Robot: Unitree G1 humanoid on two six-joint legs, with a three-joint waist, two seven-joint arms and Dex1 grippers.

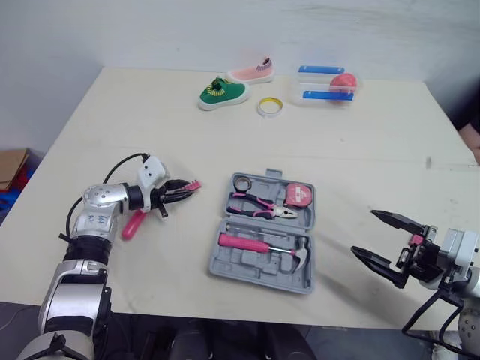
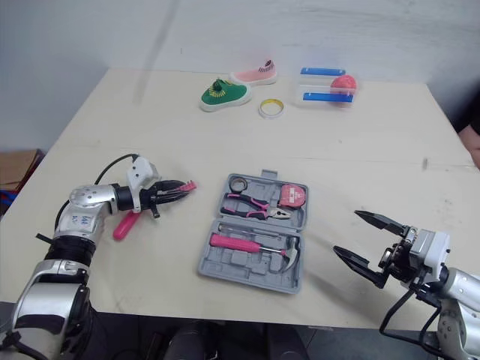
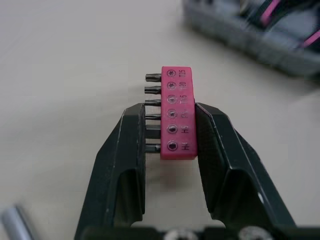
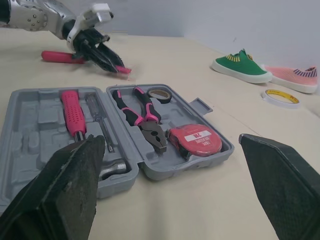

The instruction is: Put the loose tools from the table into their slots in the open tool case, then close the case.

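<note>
Pink bit holder (image 3: 177,114), clamped in my left pincer (image 1: 178,192). Its long axis runs in line with the two black fingers (image 3: 125,150). The end marked H sits between them and the T25 end juts past their tips. The row of bits sticks out sideways toward one finger. The strip points away from the wrist, toward the open tool case (image 1: 255,264), which lies on the table just ahead of the fingertips. The case holds a hammer (image 1: 259,246), pliers (image 1: 262,206), a tape measure (image 1: 298,196) and a small tape roll (image 1: 241,183). Behind the tips, under the wrist, a pink screwdriver (image 1: 133,224) lies on the table. Beyond the case from this pincer, my right pincer (image 1: 364,232) hangs spread wide, gripping nothing.
</note>
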